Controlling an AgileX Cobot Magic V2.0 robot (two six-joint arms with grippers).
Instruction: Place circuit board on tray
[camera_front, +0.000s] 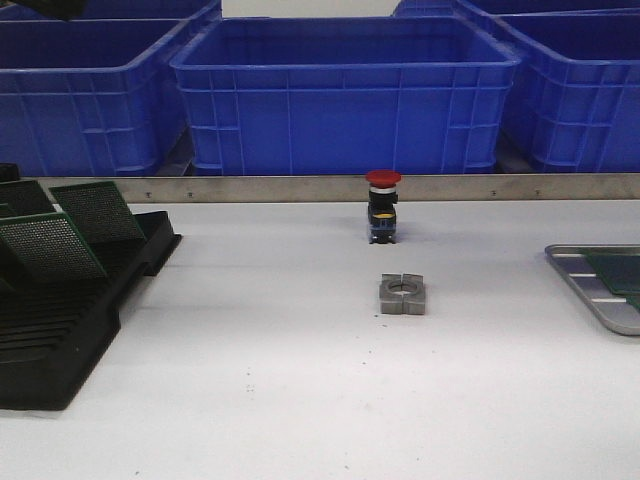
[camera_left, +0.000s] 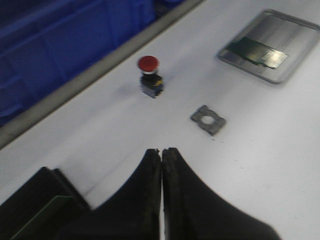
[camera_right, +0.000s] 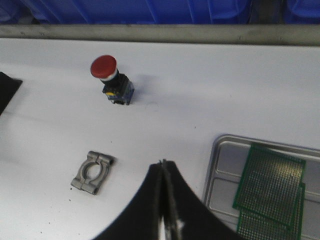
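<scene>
The silver-grey tray (camera_front: 600, 290) lies at the table's right edge with green circuit boards (camera_front: 618, 268) on it; it also shows in the right wrist view (camera_right: 220, 175) with two overlapping boards (camera_right: 270, 187), and in the left wrist view (camera_left: 295, 30) with boards (camera_left: 257, 51). More green boards (camera_front: 60, 235) stand in the black slotted rack (camera_front: 60, 330) at the left. My left gripper (camera_left: 161, 150) is shut and empty above the table near the rack. My right gripper (camera_right: 163, 161) is shut and empty, well above the table. Part of one arm shows at the top left edge of the front view.
A red-capped push button (camera_front: 383, 205) stands mid-table near the back rail. A grey metal clamp block (camera_front: 402, 294) lies in front of it. Blue plastic crates (camera_front: 345, 95) line the back behind a metal rail (camera_front: 320, 187).
</scene>
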